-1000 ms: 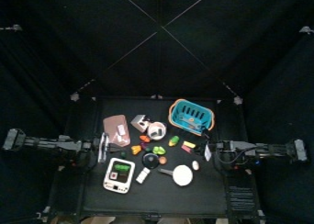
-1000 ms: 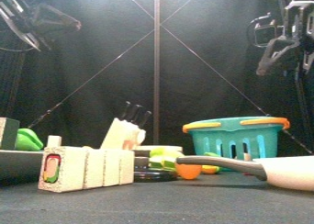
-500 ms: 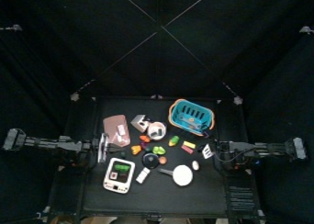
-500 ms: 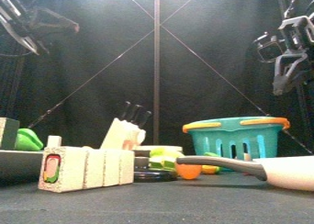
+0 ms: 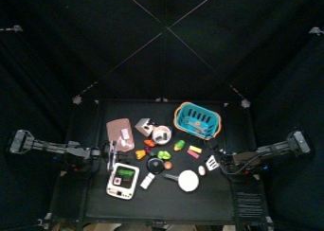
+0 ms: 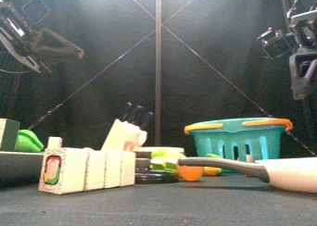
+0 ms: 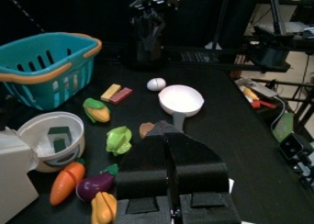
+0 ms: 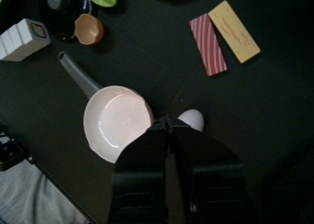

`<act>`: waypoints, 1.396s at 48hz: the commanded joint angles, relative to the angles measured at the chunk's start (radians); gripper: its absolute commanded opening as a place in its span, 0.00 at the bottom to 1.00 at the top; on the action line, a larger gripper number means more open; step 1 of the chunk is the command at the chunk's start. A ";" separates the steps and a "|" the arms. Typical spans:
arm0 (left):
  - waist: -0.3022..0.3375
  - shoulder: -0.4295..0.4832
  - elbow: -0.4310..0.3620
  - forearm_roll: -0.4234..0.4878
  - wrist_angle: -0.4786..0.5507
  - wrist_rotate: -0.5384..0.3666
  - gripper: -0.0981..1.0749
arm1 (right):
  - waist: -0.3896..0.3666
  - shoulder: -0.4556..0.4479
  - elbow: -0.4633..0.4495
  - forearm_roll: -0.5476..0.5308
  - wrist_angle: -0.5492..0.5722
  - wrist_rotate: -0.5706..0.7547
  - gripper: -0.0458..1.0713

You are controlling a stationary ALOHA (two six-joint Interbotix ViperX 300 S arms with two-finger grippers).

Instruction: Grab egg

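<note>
Right wrist view: swung down over the egg (image 8: 192, 118) beside the white pan (image 8: 121, 124); right gripper (image 8: 175, 128) pressed together, not yet grasping.

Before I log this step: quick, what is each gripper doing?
Left gripper: jaws shut, holding nothing.
Right gripper: jaws shut, empty, above the egg.

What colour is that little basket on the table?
The basket is teal with an orange rim, clearest in the left wrist view.
</note>
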 commanded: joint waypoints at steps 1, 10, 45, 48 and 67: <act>-0.015 0.035 -0.026 -0.011 -0.031 -0.002 0.18 | 0.060 0.018 -0.018 -0.041 0.043 0.103 0.12; -0.049 0.107 -0.031 -0.031 -0.058 -0.002 0.18 | 0.186 0.063 -0.018 -0.114 0.103 0.256 0.12; -0.069 0.176 -0.044 -0.032 -0.064 -0.002 0.18 | 0.319 0.313 -0.035 -0.155 0.146 0.497 0.56; -0.069 0.176 -0.044 -0.032 -0.063 -0.002 0.18 | 0.313 0.319 -0.034 -0.153 0.144 0.497 0.63; -0.069 0.176 -0.041 -0.032 -0.063 0.000 0.18 | 0.215 0.345 0.006 -0.170 0.009 0.494 0.85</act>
